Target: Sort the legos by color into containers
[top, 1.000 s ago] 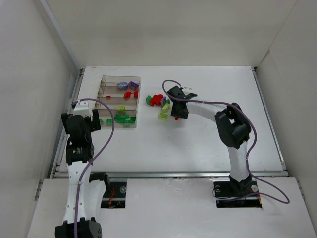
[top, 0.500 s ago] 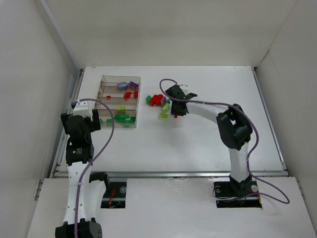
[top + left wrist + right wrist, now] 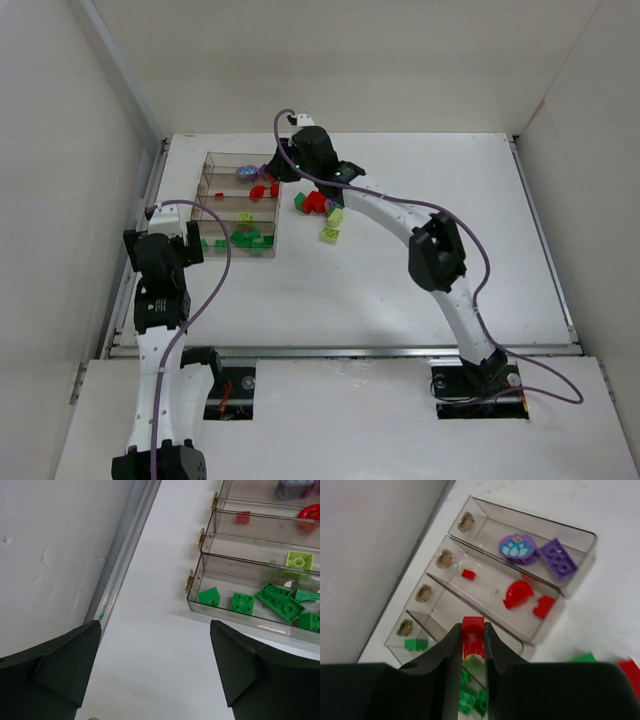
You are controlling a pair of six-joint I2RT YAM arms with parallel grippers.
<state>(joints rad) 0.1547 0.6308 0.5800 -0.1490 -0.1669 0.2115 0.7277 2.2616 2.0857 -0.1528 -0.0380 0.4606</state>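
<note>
The clear tray (image 3: 208, 156) lies at the table's left, with four long compartments. From far to near they hold purple legos (image 3: 559, 557), red legos (image 3: 517, 594), a lime lego (image 3: 299, 560) and green legos (image 3: 242, 602). My right gripper (image 3: 472, 636) is shut on a small red brick (image 3: 472, 628) and holds it above the tray; from the top it (image 3: 283, 166) is over the tray's right end. My left gripper (image 3: 155, 680) is open and empty, over bare table left of the tray's near end (image 3: 188, 243).
Loose legos lie right of the tray: red ones (image 3: 316, 201), a green one (image 3: 300, 204) and lime ones (image 3: 330, 233). A metal rail (image 3: 125, 555) and the white side wall run along the table's left edge.
My right arm has swung from the loose pile up and to the left, to above the tray, with the red brick in its jaws. The left arm has not moved.
</note>
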